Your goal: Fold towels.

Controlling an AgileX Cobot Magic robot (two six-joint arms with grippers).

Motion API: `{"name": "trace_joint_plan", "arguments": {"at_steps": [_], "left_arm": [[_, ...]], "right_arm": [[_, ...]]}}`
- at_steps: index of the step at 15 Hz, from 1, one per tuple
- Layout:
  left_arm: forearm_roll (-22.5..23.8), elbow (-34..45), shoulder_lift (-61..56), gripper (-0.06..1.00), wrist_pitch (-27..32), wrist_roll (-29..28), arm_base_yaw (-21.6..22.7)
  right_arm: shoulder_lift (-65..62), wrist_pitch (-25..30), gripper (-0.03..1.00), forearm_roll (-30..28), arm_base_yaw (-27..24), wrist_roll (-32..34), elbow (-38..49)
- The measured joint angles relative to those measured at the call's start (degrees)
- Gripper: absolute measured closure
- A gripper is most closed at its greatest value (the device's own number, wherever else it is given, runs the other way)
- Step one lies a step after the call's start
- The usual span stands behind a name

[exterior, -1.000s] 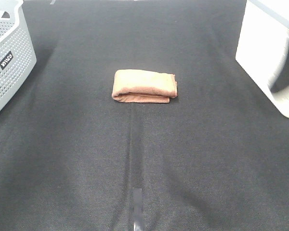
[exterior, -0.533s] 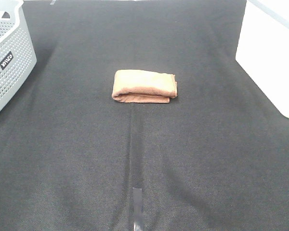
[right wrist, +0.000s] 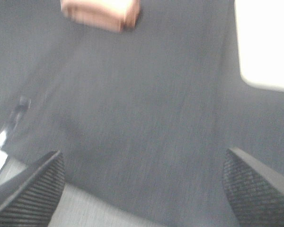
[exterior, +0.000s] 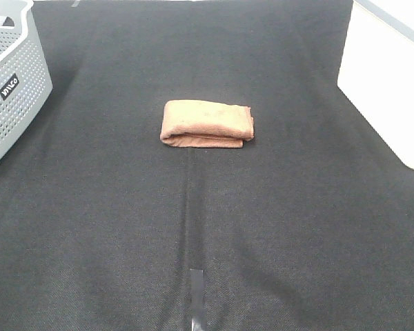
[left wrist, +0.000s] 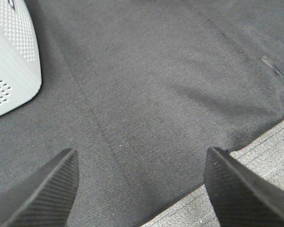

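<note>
The brown towel (exterior: 207, 123) lies folded into a compact rectangle on the black cloth-covered table (exterior: 124, 207), a little behind the middle. It also shows blurred in the right wrist view (right wrist: 102, 13), far from the fingers. Neither arm shows in the exterior high view. My left gripper (left wrist: 139, 189) is open and empty above bare black cloth near the table's front edge. My right gripper (right wrist: 144, 189) is open and empty, also near the front edge.
A grey perforated laundry basket (exterior: 10, 83) stands at the back left and shows in the left wrist view (left wrist: 12, 56). A white box (exterior: 390, 76) stands at the right and shows in the right wrist view (right wrist: 265, 42). A strip of tape (exterior: 196, 300) marks the front middle.
The shadow on the white box at the right has gone as the right arm drew back out of the exterior view. The towel has not moved.
</note>
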Motion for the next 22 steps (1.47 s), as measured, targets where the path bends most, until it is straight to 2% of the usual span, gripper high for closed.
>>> {"name": "trace_joint_plan", "arguments": {"at_steps": [12,14,15,19,21,22], "left_arm": [[-1.3,0.1,0.0,0.24,-0.1,0.9,0.5],[-1.3,0.1,0.0,0.24,-0.1,0.9,4.5],[-1.3,0.1,0.0,0.24,-0.1,0.9,4.5],[-1.3,0.1,-4.6,0.24,-0.1,0.9,14.8],[-1.3,0.1,-9.1,0.24,-0.1,0.9,16.1],[-1.4,0.1,-10.5,0.24,-0.1,0.9,16.2]], "right_arm": [[-0.9,-1.3,0.12,0.2,0.0,0.9,0.3],[-0.9,-1.3,0.12,0.2,0.0,0.9,0.3],[-0.9,-1.3,0.12,0.2,0.0,0.9,0.3],[-0.9,-1.3,0.12,0.2,-0.3,0.9,0.3],[-0.9,-1.3,0.12,0.2,-4.2,0.9,0.3],[-0.9,-1.3,0.12,0.2,-8.2,0.9,0.3]]}}
